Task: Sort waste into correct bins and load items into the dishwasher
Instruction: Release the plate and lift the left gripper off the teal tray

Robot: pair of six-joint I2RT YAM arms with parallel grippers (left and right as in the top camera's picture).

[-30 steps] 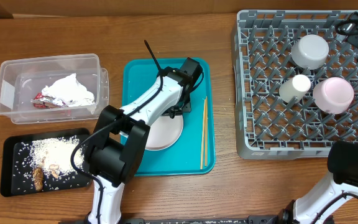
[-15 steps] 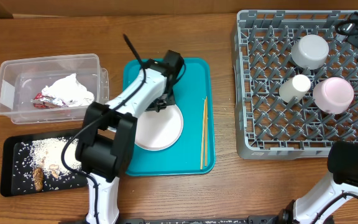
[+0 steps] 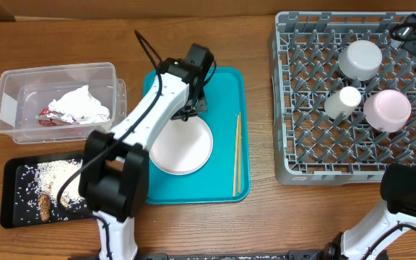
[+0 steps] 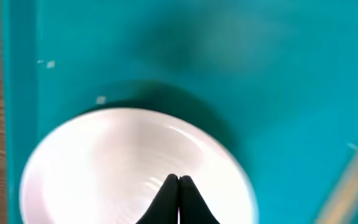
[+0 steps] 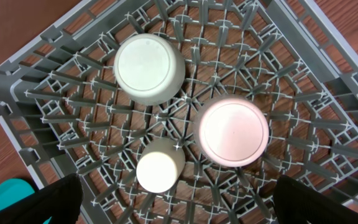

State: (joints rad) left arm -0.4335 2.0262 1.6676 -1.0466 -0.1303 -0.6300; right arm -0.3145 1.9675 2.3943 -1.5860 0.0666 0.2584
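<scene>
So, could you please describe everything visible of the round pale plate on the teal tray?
The round pale pink-white plate looks smooth and glossy, shallow with a low raised rim, and empty. It lies flat, right side up, on the left half of the teal serving tray. The left end effector, shut, is over its far rim; contact is unclear. The thin wooden chopsticks lie apart to its right.

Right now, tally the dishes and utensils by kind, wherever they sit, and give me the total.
plate: 1, on the teal tray
bowls: 2, grey bowl and pink bowl, in the rack
cup: 1, in the rack
chopsticks: 1 pair, on the teal tray
Total: 5, counting the pair as one
</scene>
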